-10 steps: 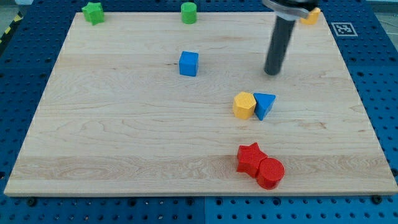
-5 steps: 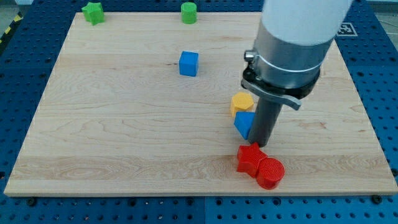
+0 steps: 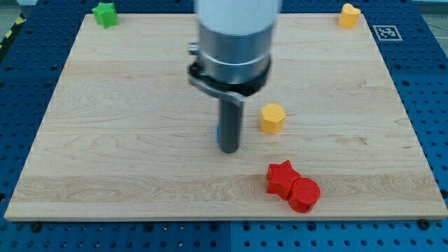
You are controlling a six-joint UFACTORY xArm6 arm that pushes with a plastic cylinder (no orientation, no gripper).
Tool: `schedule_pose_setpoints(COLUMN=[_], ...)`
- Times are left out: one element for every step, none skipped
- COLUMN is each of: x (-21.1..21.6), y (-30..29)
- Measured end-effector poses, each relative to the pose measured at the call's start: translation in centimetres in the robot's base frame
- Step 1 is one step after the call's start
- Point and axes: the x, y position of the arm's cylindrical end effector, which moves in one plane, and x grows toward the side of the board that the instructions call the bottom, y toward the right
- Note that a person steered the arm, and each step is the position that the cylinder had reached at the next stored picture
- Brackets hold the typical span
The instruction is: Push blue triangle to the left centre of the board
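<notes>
My tip rests on the board near its middle, left of the yellow hexagon. The blue triangle is almost wholly hidden behind the rod; only a thin blue sliver shows at the rod's left edge, just above the tip. The arm's wide grey body covers the board's upper middle and hides the blue cube and the green cylinder seen earlier.
A green star sits at the top left corner. A yellow block sits at the top right. A red star touches a red cylinder near the bottom edge, right of centre.
My tip has swept left from beside the yellow hexagon to the board's middle, carrying the blue triangle leftward away from the hexagon. The yellow hexagon shifted slightly.
</notes>
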Motion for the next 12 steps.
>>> schedule_pose_setpoints(x=[-0.2,0.9,-1.5,-2.2,-2.3,-4.0,-6.3,-8.5,-8.4,-9.3,-11.3,-12.3], y=[-1.6,4.7,6.5,1.6,-3.7,-7.9,-11.9,-15.3,-14.3,-12.4,-13.8,-17.5])
